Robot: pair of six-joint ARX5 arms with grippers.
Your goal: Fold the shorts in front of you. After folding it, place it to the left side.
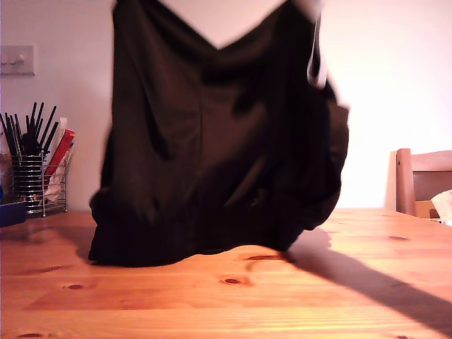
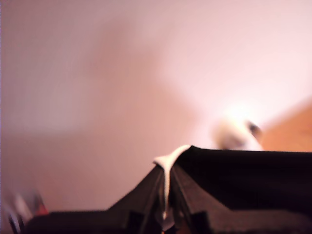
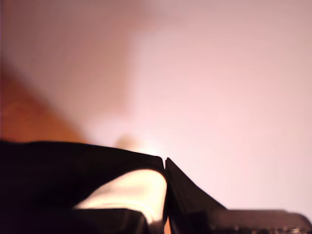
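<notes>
Black fabric fills the exterior view: the shorts [image 1: 219, 141] hang lifted above the wooden table [image 1: 226, 296], their lower edge dragging on the wood, a white band showing near their upper corner. No gripper shows there. Only the wrist views reveal them: my first gripper [image 2: 166, 195] has its jaws pressed together on a white strip of the shorts [image 2: 243, 175], and my second gripper [image 3: 165, 195] is likewise pinched closed on their black-and-white edge [image 3: 73, 170]. Beside the shorts stands a wire utensil holder [image 1: 35, 176]; a chair [image 1: 424, 183] sits beyond the table.
</notes>
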